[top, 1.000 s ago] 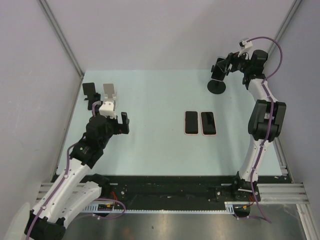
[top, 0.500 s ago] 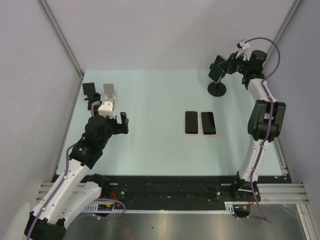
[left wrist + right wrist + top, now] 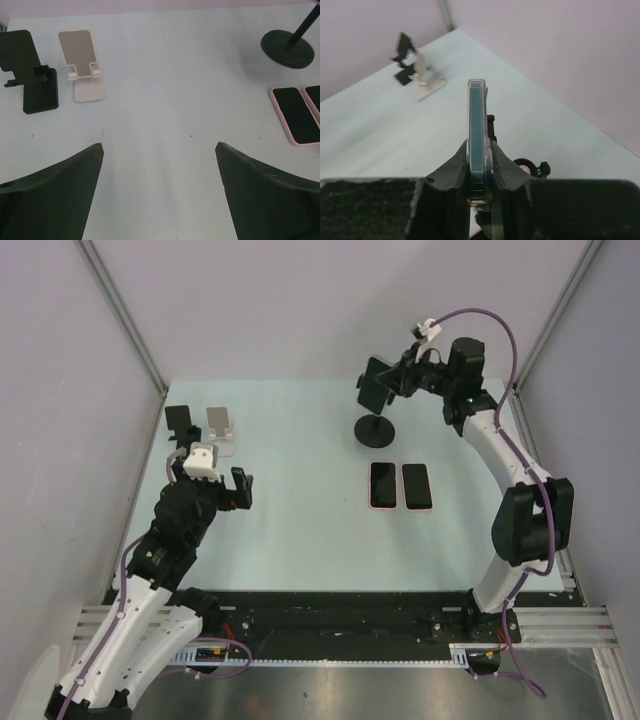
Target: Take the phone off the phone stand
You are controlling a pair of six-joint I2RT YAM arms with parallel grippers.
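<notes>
Between the fingers of the right gripper (image 3: 480, 157), closed tight on its two faces, the phone (image 3: 477, 115) stands on edge. Just below the gripper, the phone stand (image 3: 376, 430) has moved left together with it, so I judge the phone is not free yet.

Bright, even, diffuse light covers the pale mint worktop (image 3: 300, 530). The round black stand base (image 3: 287, 47) throws a faint shadow toward nine o'clock. The right pincer (image 3: 479, 147), at six o'clock, looks grainy.
</notes>
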